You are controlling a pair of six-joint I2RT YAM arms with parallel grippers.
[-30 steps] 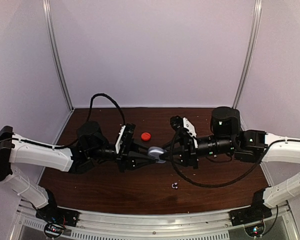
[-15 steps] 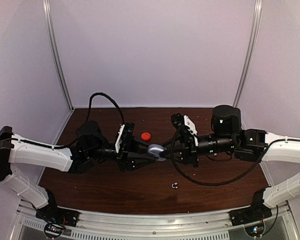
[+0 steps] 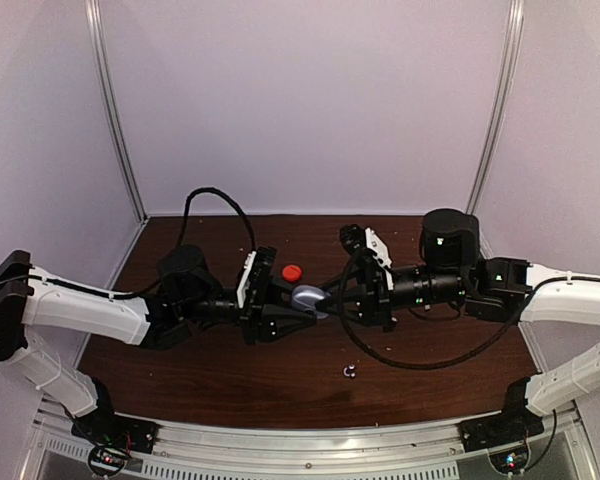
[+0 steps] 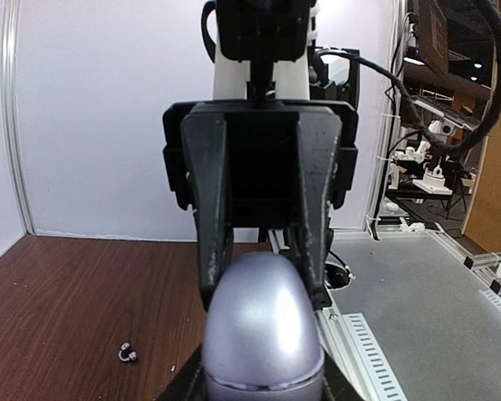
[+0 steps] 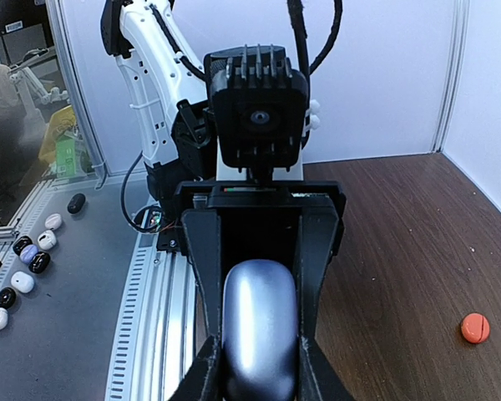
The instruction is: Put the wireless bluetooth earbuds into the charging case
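A silver-grey egg-shaped charging case [image 3: 308,297] hangs in the air over the middle of the brown table [image 3: 180,355], closed, with a seam near one end. My left gripper [image 3: 292,304] is shut on its left end and my right gripper [image 3: 325,293] on its right end, the two facing each other. In the left wrist view the case [image 4: 263,326] fills the bottom between my own left gripper [image 4: 263,380], with the right fingers [image 4: 213,251] clamped on its far end. One silvery earbud [image 3: 350,371] lies on the table nearer the front, also visible as the earbud [image 4: 129,354].
A small red round case [image 3: 292,272] lies on the table just behind the grippers, and is the red case [image 5: 475,327] at the right wrist view's lower right. A black cable [image 3: 420,365] sags under the right arm. White walls close in the back and sides.
The right gripper and the case have shifted slightly left and towards the back. The left arm has reached further in; its jaws loosened briefly, then gripped again.
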